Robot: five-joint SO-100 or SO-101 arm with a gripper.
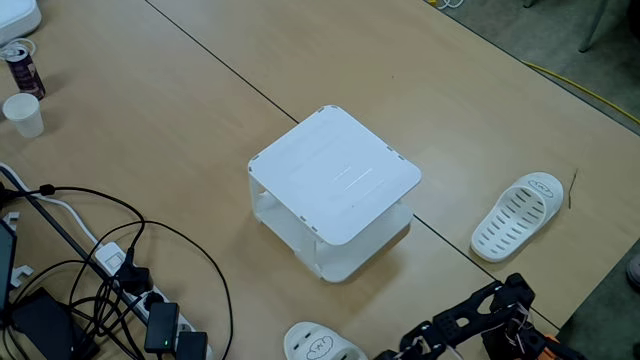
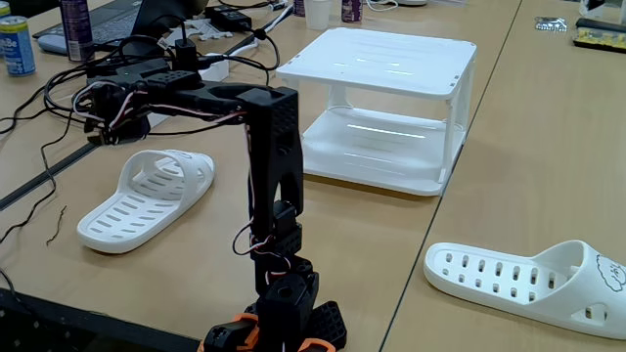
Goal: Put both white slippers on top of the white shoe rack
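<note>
Lying flat, both white slippers [image 2: 147, 200] [image 2: 533, 282] sit at different angles beside the white shoe rack [image 2: 381, 64]; jaws' state unclear.

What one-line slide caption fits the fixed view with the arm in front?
Black robot arm stands before an empty white shoe rack, one white slipper on each side.
</note>
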